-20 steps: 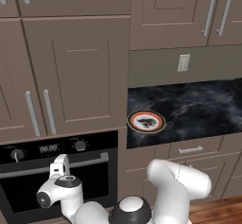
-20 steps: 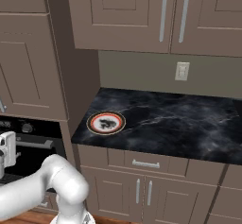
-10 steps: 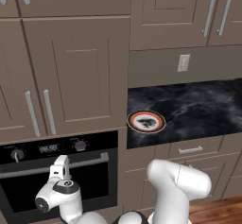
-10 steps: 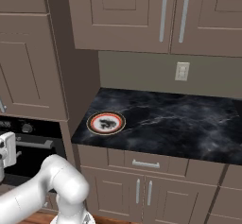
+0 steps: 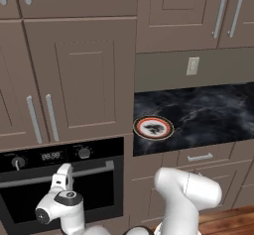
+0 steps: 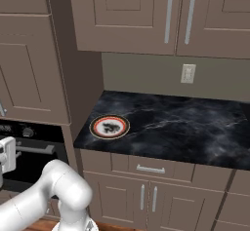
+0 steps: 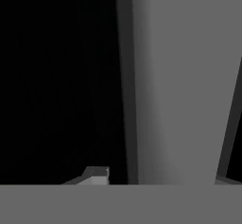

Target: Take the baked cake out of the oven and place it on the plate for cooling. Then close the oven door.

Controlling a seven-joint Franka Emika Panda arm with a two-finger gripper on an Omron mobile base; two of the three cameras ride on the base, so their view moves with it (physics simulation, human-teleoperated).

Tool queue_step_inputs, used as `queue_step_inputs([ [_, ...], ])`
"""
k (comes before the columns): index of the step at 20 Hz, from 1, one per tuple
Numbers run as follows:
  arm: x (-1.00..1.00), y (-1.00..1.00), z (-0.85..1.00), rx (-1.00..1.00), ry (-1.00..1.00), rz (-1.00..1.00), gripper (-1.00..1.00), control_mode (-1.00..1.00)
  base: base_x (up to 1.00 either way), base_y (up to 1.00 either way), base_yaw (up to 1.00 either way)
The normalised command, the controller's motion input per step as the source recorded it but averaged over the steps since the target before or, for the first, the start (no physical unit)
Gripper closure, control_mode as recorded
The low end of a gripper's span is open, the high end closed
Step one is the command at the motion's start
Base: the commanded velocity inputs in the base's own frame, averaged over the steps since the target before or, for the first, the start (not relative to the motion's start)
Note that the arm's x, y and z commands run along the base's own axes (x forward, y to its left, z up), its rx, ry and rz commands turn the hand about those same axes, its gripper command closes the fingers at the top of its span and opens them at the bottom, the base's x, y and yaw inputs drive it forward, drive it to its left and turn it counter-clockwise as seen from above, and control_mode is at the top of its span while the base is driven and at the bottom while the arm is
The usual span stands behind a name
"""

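Arm bent low and reaching left, claw (image 5: pixel 63 175) up against the silver bar handle (image 5: pixel 89 171) of the oven door (image 5: pixel 64 194) — door shut, black glass dark. Whether the claw has clenched on the bar I cannot tell. Plate (image 5: pixel 154 128) — red-orange ring, dark centre — sits on the black marble surface (image 5: pixel 208 112), right of the oven (image 5: pixel 30 154).

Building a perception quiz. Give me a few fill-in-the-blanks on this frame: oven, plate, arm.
1. The oven door is ____.
2. The plate sits on the black ____.
3. The gripper is at the door's silver ____.
4. Nothing lies on the plate; the cake is not yet ____ it.

Missing words: closed; counter; handle; on
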Motion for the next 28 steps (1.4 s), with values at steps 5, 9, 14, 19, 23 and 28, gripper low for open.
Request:
queue_step_inputs([
  [5,-0.37,0.31,-0.54,0.00,0.00,-0.05,1.00,-1.00,0.00,0.00,0.00],
  [9,-0.40,0.34,-0.58,0.00,0.00,-0.07,1.00,-1.00,0.00,0.00,0.00],
  [14,-0.42,0.35,-0.57,0.00,0.07,-0.09,1.00,-1.00,0.00,0.00,0.00],
  [19,-0.44,0.38,-0.58,0.00,0.11,-0.11,1.00,-1.00,0.00,0.00,0.00],
  [23,-0.44,0.37,-0.54,0.00,0.13,-0.11,1.00,-1.00,0.00,0.00,0.00],
  [28,-0.40,0.35,-0.51,0.00,0.21,-0.12,1.00,-1.00,0.00,0.00,0.00],
])
